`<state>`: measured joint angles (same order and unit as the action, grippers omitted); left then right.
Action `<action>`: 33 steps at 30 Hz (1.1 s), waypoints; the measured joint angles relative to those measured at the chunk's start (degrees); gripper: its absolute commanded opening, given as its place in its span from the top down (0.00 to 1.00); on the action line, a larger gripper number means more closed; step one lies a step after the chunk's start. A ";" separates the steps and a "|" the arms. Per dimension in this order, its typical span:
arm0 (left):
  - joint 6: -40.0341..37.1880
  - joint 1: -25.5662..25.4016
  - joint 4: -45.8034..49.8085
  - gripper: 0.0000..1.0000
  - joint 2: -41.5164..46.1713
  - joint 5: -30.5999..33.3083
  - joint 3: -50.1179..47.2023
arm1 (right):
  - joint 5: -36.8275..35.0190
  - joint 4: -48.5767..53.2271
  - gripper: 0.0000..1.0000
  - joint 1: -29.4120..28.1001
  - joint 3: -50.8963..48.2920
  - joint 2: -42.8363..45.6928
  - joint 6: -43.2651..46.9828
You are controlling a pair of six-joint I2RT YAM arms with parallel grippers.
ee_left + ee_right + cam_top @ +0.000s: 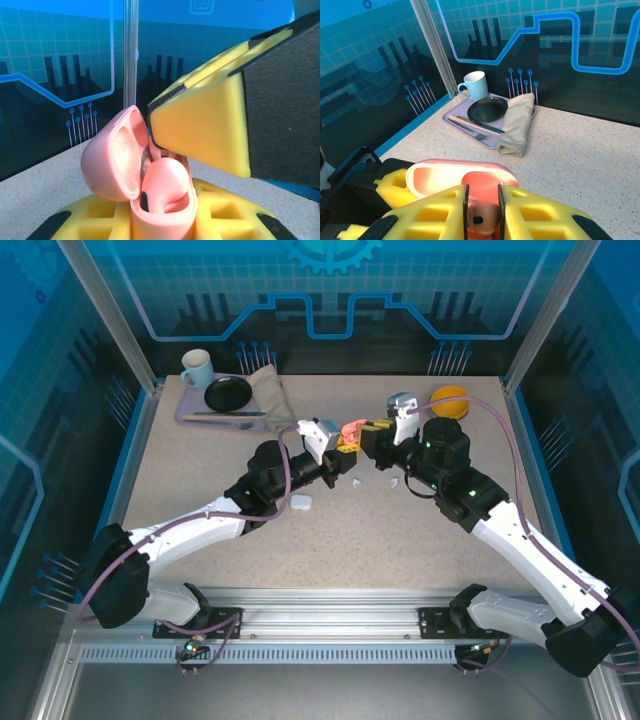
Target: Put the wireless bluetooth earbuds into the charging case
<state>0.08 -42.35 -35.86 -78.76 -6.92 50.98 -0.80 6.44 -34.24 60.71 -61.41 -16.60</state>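
Salmon-pink plastic marks the centre of the work. The pink case (pixel 150 220) stands open and raised off the table (pixel 420 530), its base clamped between the yellow fingers of the left gripper (pixel 343 445) and its lid (pixel 112 155) swung back to one side. The right gripper (pixel 482 200) comes in from the right, nearly level, with its fingers drawn close together, pinching a pink earbud (pixel 482 216) that already sits partly in a well of the case. The step in hand looks like seating this bud. The next move probably calls for a short, straight press down while the left arm keeps the case steady, then a gentle release so the bud does not lift out with the pads. The open lid stands just beside the right gripper's finger and could be knocked, and the two sets of fingers are very close together. Whether the other pink bud is already in the case cannot be told. On the table below lie a white bud (pixel 357 483) and a second white bud (pixel 393 481), with a white case (pixel 301 503) near the left arm. At the far left, well apart, a tray (pixel 451 113) holds a mug (pixel 475 84), a black plate (pixel 487 109) and a folded cloth (pixel 517 125). An orange bowl (pixel 449 400) sits at the far right.
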 measured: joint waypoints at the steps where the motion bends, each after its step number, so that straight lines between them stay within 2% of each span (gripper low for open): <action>1: -0.02 0.00 0.00 1.00 0.00 -0.02 0.00 | -0.02 0.04 0.77 -0.11 -0.02 0.00 0.11; 5: -0.02 -0.02 -0.02 1.00 0.00 0.00 0.00 | -0.17 0.07 0.74 -0.17 -0.15 0.24 0.24; 20: 0.00 -0.15 -0.44 1.00 0.00 0.00 0.00 | -0.66 1.14 0.42 0.72 -0.28 1.99 -1.53; 28: -0.02 -0.15 -0.44 1.00 0.00 0.00 -0.07 | 0.33 2.56 0.38 4.17 2.71 3.45 -5.90; 33: -0.33 -0.15 -0.85 1.00 0.04 0.00 -1.36 | 1.49 8.81 0.37 5.84 11.52 -1.51 -7.87</action>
<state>-0.25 -42.50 -36.71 -78.72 -6.92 49.63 0.69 15.25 -28.40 72.23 -62.92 -24.47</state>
